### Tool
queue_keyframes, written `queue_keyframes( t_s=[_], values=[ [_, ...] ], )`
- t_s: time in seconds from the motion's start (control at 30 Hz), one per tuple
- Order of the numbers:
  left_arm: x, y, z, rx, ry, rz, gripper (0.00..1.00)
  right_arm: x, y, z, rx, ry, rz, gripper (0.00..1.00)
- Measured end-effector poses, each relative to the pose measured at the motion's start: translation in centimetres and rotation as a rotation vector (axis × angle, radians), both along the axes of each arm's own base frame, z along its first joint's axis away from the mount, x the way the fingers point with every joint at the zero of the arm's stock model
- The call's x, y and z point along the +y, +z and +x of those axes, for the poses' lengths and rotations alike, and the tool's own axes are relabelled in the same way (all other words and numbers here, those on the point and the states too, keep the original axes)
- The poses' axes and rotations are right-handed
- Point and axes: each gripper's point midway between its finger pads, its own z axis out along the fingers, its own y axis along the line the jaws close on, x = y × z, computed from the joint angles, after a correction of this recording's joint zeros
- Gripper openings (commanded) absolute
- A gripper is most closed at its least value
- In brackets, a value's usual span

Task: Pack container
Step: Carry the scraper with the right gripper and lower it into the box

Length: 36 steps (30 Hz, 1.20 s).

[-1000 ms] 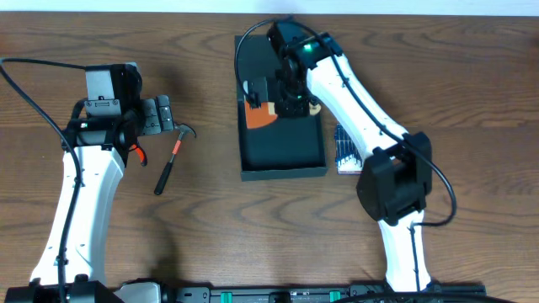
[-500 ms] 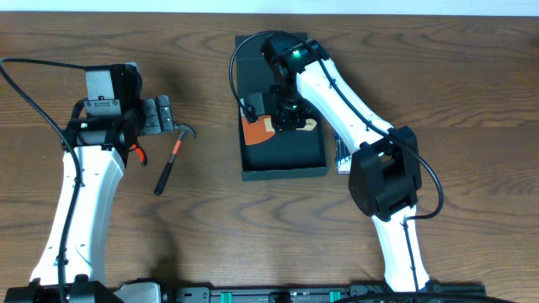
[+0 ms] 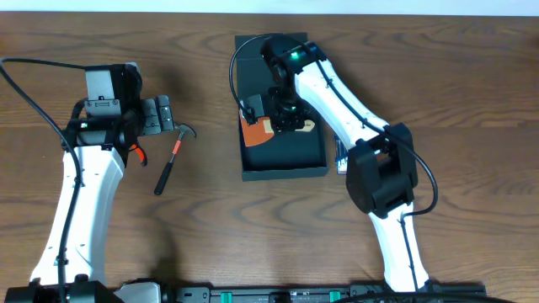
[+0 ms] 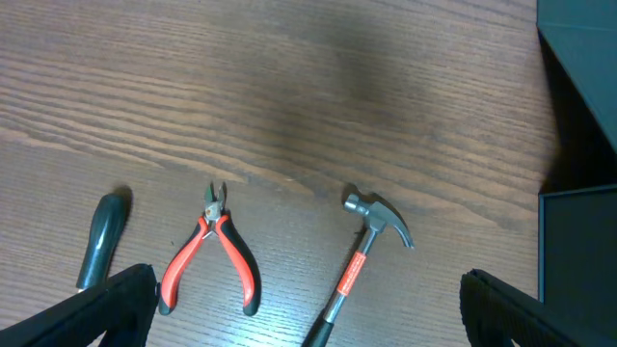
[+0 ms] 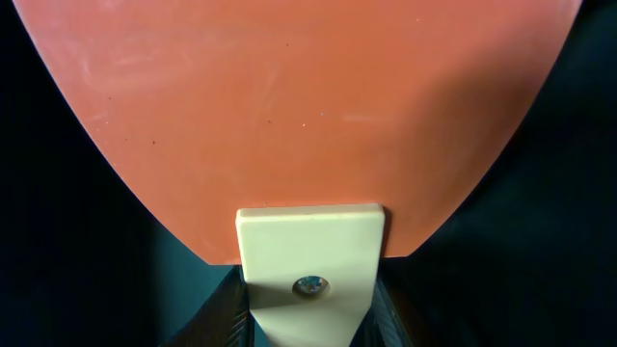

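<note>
The dark teal container [image 3: 286, 156] lies open at the table's middle, its flap lid [image 3: 253, 50] folded back. My right gripper [image 3: 286, 118] is inside it, shut on the cream handle [image 5: 308, 251] of an orange-bladed scraper [image 5: 299, 106]. The blade [image 3: 253, 135] lies over the container's left side. My left gripper [image 3: 160, 116] is open and empty above the table. In the left wrist view its jaws [image 4: 308, 308] straddle red-handled pliers [image 4: 212, 255] and a small hammer [image 4: 371, 236].
The hammer [image 3: 171, 158] and pliers [image 3: 137, 154] lie left of the container. A dark green tool handle [image 4: 101, 241] lies beside the pliers. A blue packet [image 3: 341, 156] sits against the container's right wall, partly under the right arm.
My right gripper has moved a little toward the front left with the scraper, lower into the container. The left arm has not moved.
</note>
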Motion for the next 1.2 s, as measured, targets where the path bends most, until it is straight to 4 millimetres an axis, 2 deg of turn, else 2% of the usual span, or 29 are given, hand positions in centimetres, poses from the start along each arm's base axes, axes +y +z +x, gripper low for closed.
queue_keyframes(
  t_s=[0.27,0.47,0.5,0.53,0.77,1.03,1.13,1.2],
  values=[
    [0.0,0.0,0.0,0.0,0.0,0.0,0.98,0.0,-0.4,1.3,-0.031,-0.022,0.023,0.04],
    [0.0,0.0,0.0,0.0,0.0,0.0,0.98,-0.1,-0.4,1.4,-0.03,-0.035,0.025,0.27],
    [0.0,0.0,0.0,0.0,0.0,0.0,0.98,-0.1,-0.4,1.4,-0.028,-0.041,0.024,0.42],
    [0.0,0.0,0.0,0.0,0.0,0.0,0.98,-0.1,-0.4,1.4,-0.024,-0.048,0.023,0.99],
    [0.0,0.0,0.0,0.0,0.0,0.0,0.98,-1.1,-0.5,0.4,0.022,-0.108,-0.029,0.99],
    [0.0,0.0,0.0,0.0,0.0,0.0,0.98,-3.0,-0.1,-1.8,0.1,-0.153,-0.123,0.99],
    [0.0,0.0,0.0,0.0,0.0,0.0,0.98,-3.2,1.7,-2.3,0.098,-0.165,-0.116,0.99],
    [0.0,0.0,0.0,0.0,0.0,0.0,0.98,-3.1,4.4,-2.4,0.052,-0.173,-0.078,0.99]
  ],
)
